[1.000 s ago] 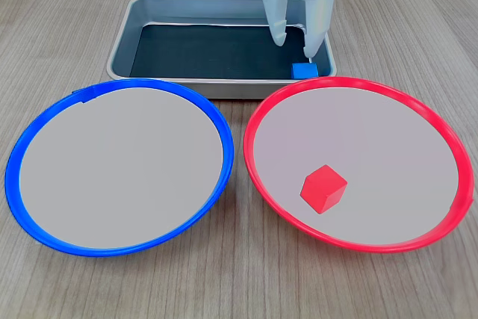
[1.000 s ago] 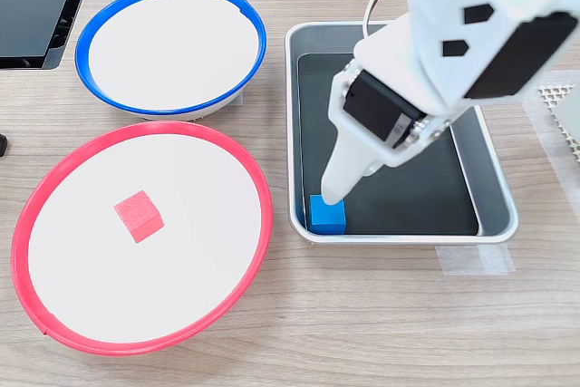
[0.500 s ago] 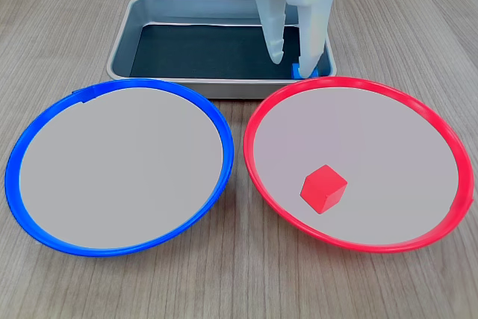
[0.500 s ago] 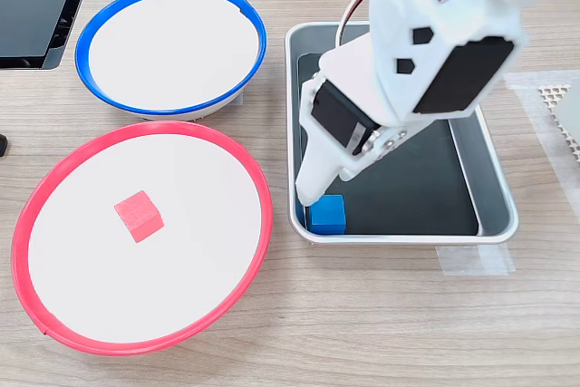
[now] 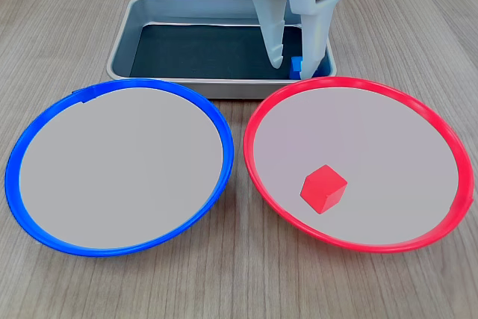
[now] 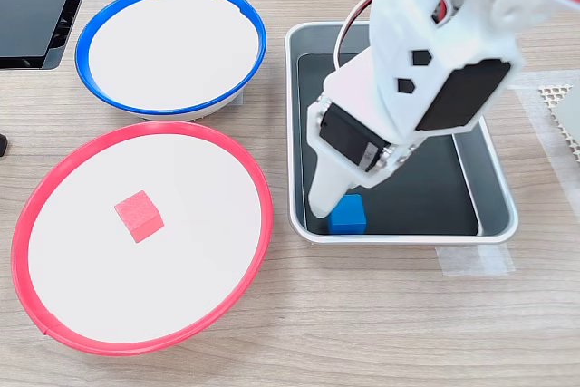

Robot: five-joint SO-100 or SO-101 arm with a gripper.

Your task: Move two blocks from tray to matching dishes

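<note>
Pincer open, beside blue block, apparently nudged, by tray wall; closing may wedge it.

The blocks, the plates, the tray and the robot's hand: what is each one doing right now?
Red block: lying in the red-rimmed plate.
Blue block: on the tray floor, beside one finger.
Blue-rimmed plate: empty.
Tray: holds only the blue block.
Hand: lowered into the tray, fingers open with one between the blue block and the tray wall.
</note>
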